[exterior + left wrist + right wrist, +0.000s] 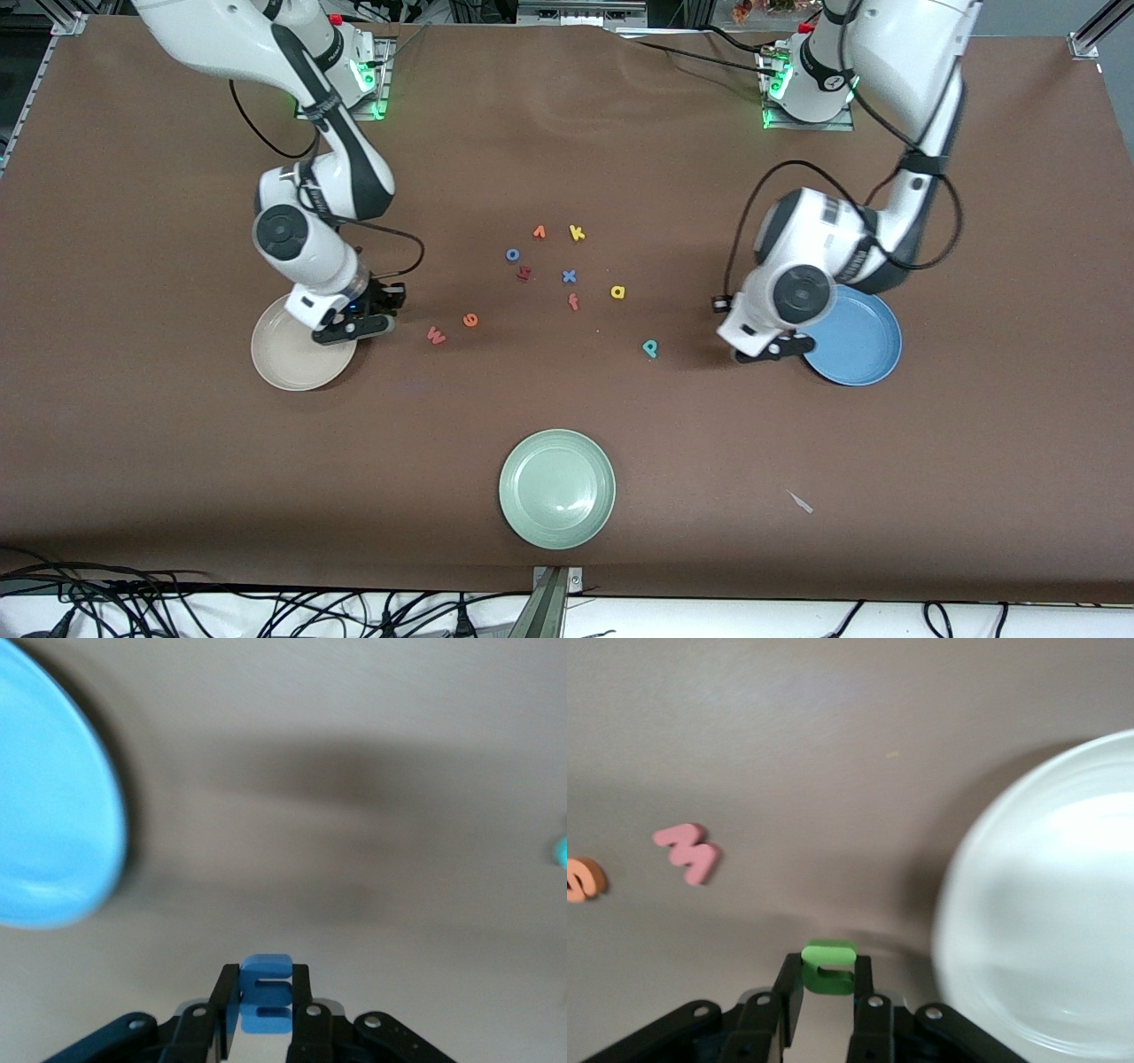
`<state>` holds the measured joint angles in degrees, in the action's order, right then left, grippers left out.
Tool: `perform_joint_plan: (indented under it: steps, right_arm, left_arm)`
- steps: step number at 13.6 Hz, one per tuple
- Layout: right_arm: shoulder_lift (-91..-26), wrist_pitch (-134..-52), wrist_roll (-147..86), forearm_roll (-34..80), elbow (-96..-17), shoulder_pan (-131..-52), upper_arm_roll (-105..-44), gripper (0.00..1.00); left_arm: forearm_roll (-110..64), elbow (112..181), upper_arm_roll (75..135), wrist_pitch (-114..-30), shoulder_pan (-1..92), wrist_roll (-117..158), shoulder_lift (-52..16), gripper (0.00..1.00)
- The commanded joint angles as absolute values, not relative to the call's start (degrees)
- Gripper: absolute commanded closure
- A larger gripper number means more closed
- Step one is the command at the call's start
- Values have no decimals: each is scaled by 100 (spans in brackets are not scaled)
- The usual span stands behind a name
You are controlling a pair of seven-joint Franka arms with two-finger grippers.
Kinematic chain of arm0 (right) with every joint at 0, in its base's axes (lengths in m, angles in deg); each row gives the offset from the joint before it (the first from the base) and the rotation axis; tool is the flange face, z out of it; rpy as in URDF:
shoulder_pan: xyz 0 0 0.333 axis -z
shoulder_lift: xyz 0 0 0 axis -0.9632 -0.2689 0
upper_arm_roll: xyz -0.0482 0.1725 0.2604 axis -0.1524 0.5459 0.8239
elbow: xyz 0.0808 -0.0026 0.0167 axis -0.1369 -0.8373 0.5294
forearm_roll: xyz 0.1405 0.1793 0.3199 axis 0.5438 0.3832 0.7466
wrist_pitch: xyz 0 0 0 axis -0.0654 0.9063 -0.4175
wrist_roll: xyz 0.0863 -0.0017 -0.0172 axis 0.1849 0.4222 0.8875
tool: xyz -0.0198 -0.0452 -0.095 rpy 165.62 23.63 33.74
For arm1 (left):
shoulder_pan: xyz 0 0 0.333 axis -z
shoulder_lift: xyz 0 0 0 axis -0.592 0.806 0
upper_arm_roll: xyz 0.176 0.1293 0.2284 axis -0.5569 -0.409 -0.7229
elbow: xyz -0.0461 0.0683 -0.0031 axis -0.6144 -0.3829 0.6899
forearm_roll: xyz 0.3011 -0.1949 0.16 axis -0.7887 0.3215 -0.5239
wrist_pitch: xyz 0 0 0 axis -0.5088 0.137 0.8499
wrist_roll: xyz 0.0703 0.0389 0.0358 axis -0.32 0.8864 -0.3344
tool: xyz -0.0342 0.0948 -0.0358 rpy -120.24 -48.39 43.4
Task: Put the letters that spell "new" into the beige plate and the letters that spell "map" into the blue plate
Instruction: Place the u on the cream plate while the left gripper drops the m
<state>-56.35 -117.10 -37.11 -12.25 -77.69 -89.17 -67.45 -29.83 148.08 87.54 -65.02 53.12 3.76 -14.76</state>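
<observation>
Green n (828, 967): gripped in the right end effector (828, 992), beside the rim of the beige plate (1045, 904).
Blue m (264, 994): clamped in the left end effector (264, 1014), over the worktop (177, 461) just beside the blue plate (855, 341).
Pinkish-red w (436, 335) and orange e (470, 320): lying together on the worktop, near the beige plate, toward the right arm's end.
Yellow a (617, 291): on the worktop mid-table.
Teal p (650, 348): nearer the front camera than the a.
Pale green plate (557, 488): nearest the front camera.
</observation>
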Motion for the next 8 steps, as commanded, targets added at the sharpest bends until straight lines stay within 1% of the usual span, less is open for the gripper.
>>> perform_joint_plan:
  steps: [1,3,5,6,7,8]
  right_arm:
    - [-5439,-10968,-2863,-1219,-7493,-8899,-7206,80]
    - [-5447,-10993,-2204,-1201,-7501,-8891,-7592,80]
    - [-5491,-11063,-1701,-1131,-7527,-8864,-7883,78]
    - [-5500,-11072,-1638,-1122,-7536,-8855,-7910,77]
    - [-5491,-11063,-1690,-1113,-7536,-8855,-7902,69]
    - [-5491,-11055,-1734,-1078,-7528,-8864,-7902,64]
  left_arm:
    - [-3102,14816,8816,-6320,4643,1780,-1567,100]
    - [-3557,14816,8833,-6338,4247,2477,-1541,100]
    - [-3901,14807,8834,-6434,4070,2803,-1340,100]
    - [-3980,14807,8834,-6582,4000,3048,-1243,91]
    - [-3981,14816,8834,-6627,3921,3303,-1242,53]
    - [-3920,14816,8842,-6619,3876,3506,-1268,1]
